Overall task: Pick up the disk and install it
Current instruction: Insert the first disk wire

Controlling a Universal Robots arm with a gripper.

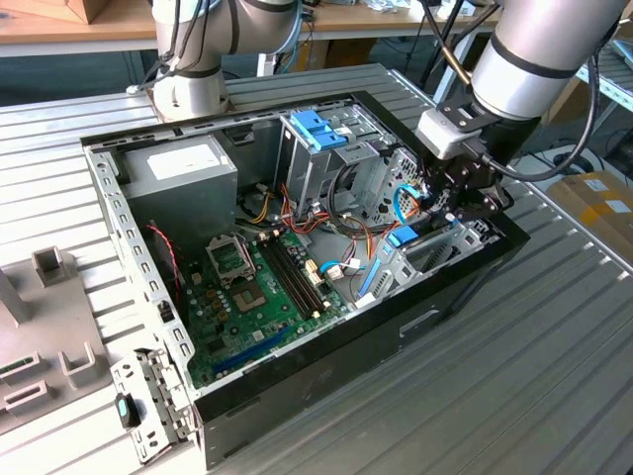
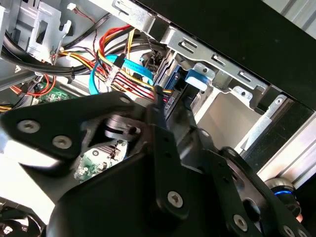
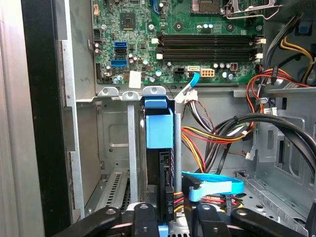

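Observation:
The disk (image 3: 166, 190) stands on edge inside the metal drive bay (image 3: 113, 148) at the case's corner on the exterior view's right. Its blue carrier end (image 3: 159, 126) points toward the motherboard. In the exterior view that blue end (image 1: 404, 236) shows just below my gripper (image 1: 457, 198). My gripper (image 3: 170, 223) sits at the disk's other end with one dark finger (image 3: 144, 219) on each side of it, and it looks open around the disk. In the second wrist view the fingers stand apart around the disk's edge (image 2: 170, 101) beside a blue tab (image 2: 197, 79).
The open computer case (image 1: 148, 287) lies on a slatted metal table. A tall cage with a blue handle (image 1: 318, 129), a grey power supply box (image 1: 178, 168) and the motherboard (image 1: 257, 287) lie inside. Bundled cables (image 3: 212, 138) and a blue ribbon cable (image 3: 212, 187) crowd the bay's side.

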